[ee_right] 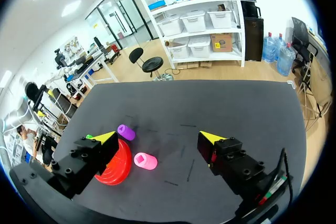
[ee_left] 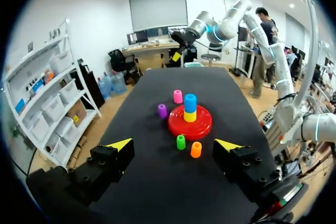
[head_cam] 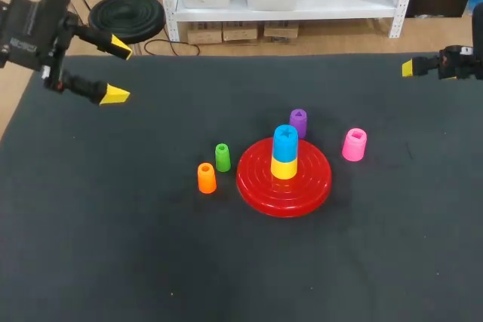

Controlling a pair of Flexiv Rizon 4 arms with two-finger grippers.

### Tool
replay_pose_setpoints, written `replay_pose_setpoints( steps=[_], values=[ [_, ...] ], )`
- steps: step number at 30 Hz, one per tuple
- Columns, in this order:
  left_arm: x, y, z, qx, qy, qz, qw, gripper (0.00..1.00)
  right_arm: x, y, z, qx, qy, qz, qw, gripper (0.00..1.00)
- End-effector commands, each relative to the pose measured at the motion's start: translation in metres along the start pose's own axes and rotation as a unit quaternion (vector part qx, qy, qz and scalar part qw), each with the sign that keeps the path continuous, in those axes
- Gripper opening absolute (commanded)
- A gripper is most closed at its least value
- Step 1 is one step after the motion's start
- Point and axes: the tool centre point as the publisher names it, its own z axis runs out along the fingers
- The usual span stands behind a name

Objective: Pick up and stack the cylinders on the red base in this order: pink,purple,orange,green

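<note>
The red base [head_cam: 317, 182] lies mid-table with a yellow cylinder [head_cam: 284, 168] and a blue one [head_cam: 284, 141] stacked on its centre. Around it stand the purple cylinder [head_cam: 298, 122], the pink [head_cam: 354, 145], the green [head_cam: 223, 157] and the orange [head_cam: 206, 178]. My left gripper [head_cam: 118, 71] hovers open at the far left, well away from them. Over the table's far right edge is my right gripper [head_cam: 413, 68], also open and empty. Ahead of the left gripper [ee_left: 175, 145] are the green [ee_left: 180, 141] and orange [ee_left: 196, 149] cylinders. The pink cylinder [ee_right: 145, 161] lies ahead of the right gripper [ee_right: 158, 137].
The black table mat [head_cam: 113, 246] spreads wide around the base, with bare room at the front and left. In the left wrist view my right arm [ee_left: 220, 27] hangs over the table's far end.
</note>
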Motion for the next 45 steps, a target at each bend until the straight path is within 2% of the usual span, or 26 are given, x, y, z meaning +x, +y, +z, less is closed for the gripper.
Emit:
replay_pose_setpoints(
  steps=[1, 12, 18, 45],
  values=[
    [-0.004, 0.002, 0.008, 0.056, 0.03, -0.006, 0.998, 1.0, 0.0, 0.0, 0.0, 0.0, 0.0, 0.0, 1.0, 1.0],
    [0.002, -0.014, 0.019, 0.038, 0.031, -0.039, 0.998, 1.0, 0.0, 0.0, 0.0, 0.0, 0.0, 0.0, 1.0, 1.0],
    [0.006, -0.021, 0.021, 0.029, 0.042, -0.036, 0.998, 1.0, 0.0, 0.0, 0.0, 0.0, 0.0, 0.0, 1.0, 1.0],
    [0.011, -0.024, 0.024, 0.024, 0.054, -0.026, 0.998, 1.0, 0.0, 0.0, 0.0, 0.0, 0.0, 0.0, 1.0, 1.0]
  ],
)
